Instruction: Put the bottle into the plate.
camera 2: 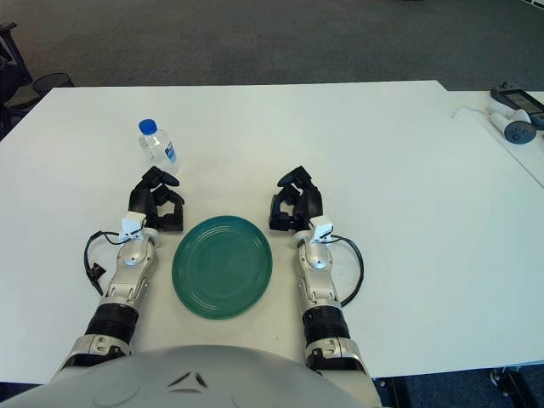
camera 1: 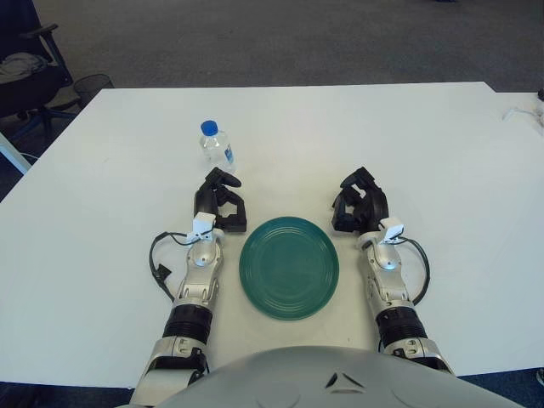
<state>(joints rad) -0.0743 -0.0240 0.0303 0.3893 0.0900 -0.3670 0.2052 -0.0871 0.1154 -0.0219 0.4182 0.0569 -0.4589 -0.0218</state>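
A small clear water bottle with a blue cap stands upright on the white table, beyond the left hand. A round dark green plate lies near the front edge between the two forearms, with nothing on it. My left hand shows just left of the plate, fingers curled and holding nothing, a short way in front of the bottle and not touching it. Right of the plate's far rim is my right hand, its fingers curled and holding nothing as well.
A controller and white cable lie on an adjoining table at the far right. An office chair and a wire bin stand on the floor past the table's far left corner.
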